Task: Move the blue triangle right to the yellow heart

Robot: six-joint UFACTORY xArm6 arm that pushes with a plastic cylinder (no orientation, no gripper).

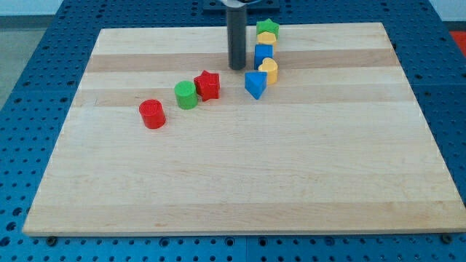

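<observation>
Wood-grained and pale, the counter (240,182) fills the single camera view, and all the blocks sit in its upper half. No claw exists on this arm to be released or clenched; it ends in a dark rod, and my tip (237,68) rests on the board just to the view's left of a tight column of blocks.

That column runs from the view's top downward: a green star (267,28), a yellow block (266,38) whose shape I cannot make out, a blue cube (263,53), then the yellow heart (269,70). The blue triangle (255,84) lies just below the heart and slightly left, touching it or nearly so. My tip is just above and left of the triangle, apart from it.

Further left, well clear, sit a red star (207,85), a green cylinder (186,94) touching it, and a red cylinder (153,114) on its own.

By my judgement the triangle needs only a small nudge to land on the heart's right side. The risk is the crowding: a push aimed poorly would drive the triangle into the heart, shove the heart against the blue cube, and scatter the column. The triangle's slanted faces could also let it twist and slip off my tip.
</observation>
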